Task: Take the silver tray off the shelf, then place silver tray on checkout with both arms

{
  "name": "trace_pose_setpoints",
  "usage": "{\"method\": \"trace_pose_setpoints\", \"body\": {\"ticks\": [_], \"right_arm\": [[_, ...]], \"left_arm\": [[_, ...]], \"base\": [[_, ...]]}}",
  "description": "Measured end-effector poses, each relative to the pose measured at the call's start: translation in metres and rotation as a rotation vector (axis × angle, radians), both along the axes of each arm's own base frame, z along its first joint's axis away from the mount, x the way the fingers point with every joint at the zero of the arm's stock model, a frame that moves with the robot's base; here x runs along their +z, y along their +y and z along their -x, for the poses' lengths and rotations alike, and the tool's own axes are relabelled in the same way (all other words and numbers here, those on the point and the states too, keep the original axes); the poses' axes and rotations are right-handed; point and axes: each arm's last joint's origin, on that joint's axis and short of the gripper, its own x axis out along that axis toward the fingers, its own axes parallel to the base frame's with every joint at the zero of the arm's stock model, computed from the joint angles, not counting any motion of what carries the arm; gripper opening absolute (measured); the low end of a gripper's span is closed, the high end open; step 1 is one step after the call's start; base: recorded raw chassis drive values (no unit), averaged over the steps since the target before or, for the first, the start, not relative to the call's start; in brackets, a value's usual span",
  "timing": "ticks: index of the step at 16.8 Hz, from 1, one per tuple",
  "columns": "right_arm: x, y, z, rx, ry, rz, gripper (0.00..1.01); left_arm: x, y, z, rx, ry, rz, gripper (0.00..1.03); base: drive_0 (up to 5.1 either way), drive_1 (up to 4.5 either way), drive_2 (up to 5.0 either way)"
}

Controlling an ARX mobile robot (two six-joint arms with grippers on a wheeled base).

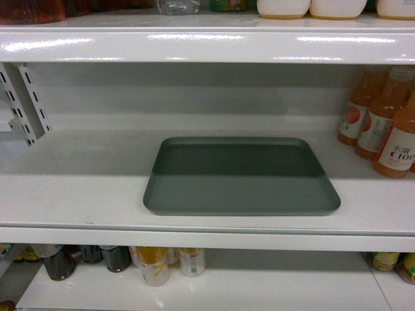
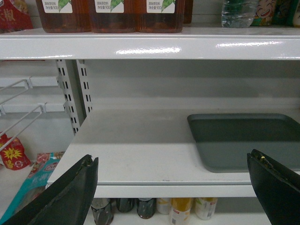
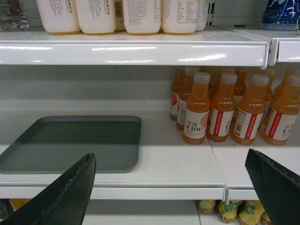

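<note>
The grey-green tray is lying flat on the shelf, close to the front edge. Orange drink bottles are standing near its right side, not touching it. The left hand is hanging in front of the shelf with its two dark fingers wide apart, holding nothing. The right hand is doing the same, open and empty, with the tray on its left and the bottles behind it.
</note>
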Motion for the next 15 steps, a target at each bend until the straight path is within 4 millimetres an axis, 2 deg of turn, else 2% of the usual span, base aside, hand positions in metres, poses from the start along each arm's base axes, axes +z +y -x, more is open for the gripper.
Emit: {"method": "trace_pose_setpoints", "body": {"ticks": [1, 3, 5, 6, 7, 10, 11, 15], "right_arm": [[0.000, 0.000, 0.000, 0.000, 0.000, 0.000, 0.98], [-0.005, -0.001, -0.005, 0.081, 0.184, 0.018, 0.98], [-0.011, -0.002, -0.023, 0.078, 0.305, 0.050, 0.98], [-0.015, -0.001, -0.036, 0.069, 0.365, 0.066, 0.98], [-0.023, 0.002, -0.057, 0.090, 0.439, 0.068, 0.98], [-0.034, 0.016, -0.105, 0.131, 0.489, 0.083, 0.98], [-0.040, 0.021, -0.129, 0.140, 0.523, 0.063, 0.98], [-0.054, 0.032, -0.181, 0.142, 0.610, -0.007, 0.98]], "left_arm": [[0.000, 0.000, 0.000, 0.000, 0.000, 0.000, 0.98], [-0.002, -0.004, -0.005, 0.137, 0.184, -0.065, 0.98], [0.000, -0.005, -0.030, 0.275, 0.301, -0.132, 0.98], [-0.006, -0.007, -0.045, 0.250, 0.357, -0.139, 0.98], [-0.013, -0.014, -0.077, 0.153, 0.417, -0.137, 0.98], [-0.034, -0.025, -0.137, 0.061, 0.548, -0.075, 0.98], [-0.048, -0.034, -0.159, 0.039, 0.603, -0.075, 0.98], [-0.069, -0.052, -0.202, -0.023, 0.708, -0.052, 0.98]], "base": [[0.0, 0.00, 0.0], [0.0, 0.00, 0.0], [0.0, 0.00, 0.0], [0.0, 0.00, 0.0], [0.0, 0.00, 0.0], [0.0, 0.00, 0.0], [0.0, 0.00, 0.0], [0.0, 0.00, 0.0]]}}
